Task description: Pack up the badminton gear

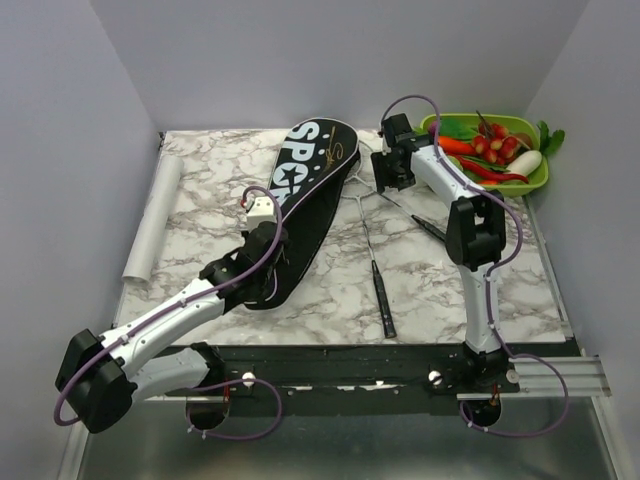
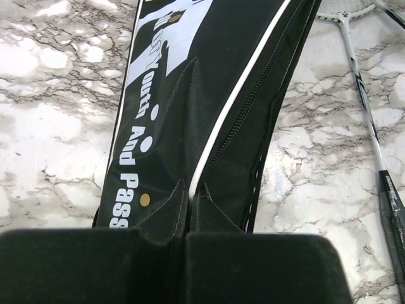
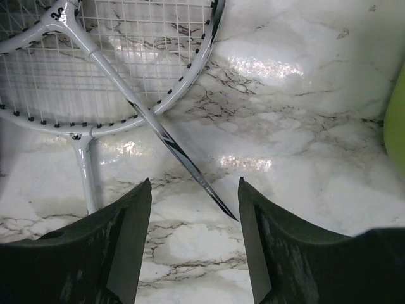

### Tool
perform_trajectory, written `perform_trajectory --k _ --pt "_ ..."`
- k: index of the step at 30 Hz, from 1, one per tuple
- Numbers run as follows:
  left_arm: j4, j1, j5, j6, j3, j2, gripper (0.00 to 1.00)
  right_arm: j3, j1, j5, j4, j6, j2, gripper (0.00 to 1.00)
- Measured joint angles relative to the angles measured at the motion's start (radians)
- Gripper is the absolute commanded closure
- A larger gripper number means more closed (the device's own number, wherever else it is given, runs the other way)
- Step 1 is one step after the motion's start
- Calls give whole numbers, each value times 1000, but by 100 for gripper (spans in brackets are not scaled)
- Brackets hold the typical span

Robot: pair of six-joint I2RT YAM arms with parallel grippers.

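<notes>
The long black cover (image 1: 305, 190) with white lettering lies diagonally across the marble table. My left gripper (image 1: 265, 212) is shut on its white-piped edge near the zip, as the left wrist view shows (image 2: 188, 190), with the cover (image 2: 209, 95) stretching away. Two rackets lie to its right, their white heads (image 3: 95, 57) overlapping. One handle (image 1: 383, 300) points toward me, the other (image 1: 430, 228) to the right. My right gripper (image 1: 387, 175) is open and empty (image 3: 193, 196) just above the table. A thin dark shaft (image 3: 164, 142) runs toward its right finger.
A green tray (image 1: 535, 180) of toy vegetables stands at the back right, its edge showing in the right wrist view (image 3: 395, 126). A white roll (image 1: 155, 215) lies along the table's left edge. Grey walls enclose the table on three sides.
</notes>
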Motion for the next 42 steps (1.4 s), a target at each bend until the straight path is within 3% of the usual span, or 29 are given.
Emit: perform_trajectory --k 9,18,22,25,26,29,36,42 --pt "69 43 67 5 -56 2 100 31 -4 -1 -66 -20 57 35" --pt "97 57 99 5 -71 2 100 31 -5 -38 -76 -22 69 42" --pt "101 58 102 5 -82 -8 100 47 -5 -75 -80 -16 116 50" --pt "103 62 103 5 -93 -25 100 55 -4 -85 -84 -14 122 73" --pt "103 64 103 5 -96 -30 100 56 -4 -89 -84 -14 123 84" --pt "106 69 103 5 -101 -39 100 55 -4 -116 -96 -27 124 99" --pt "110 71 105 5 -101 -39 100 -18 16 -138 -98 -42 80 99" --pt "105 72 112 5 -93 -39 100 -269 29 -122 -69 68 -109 99"
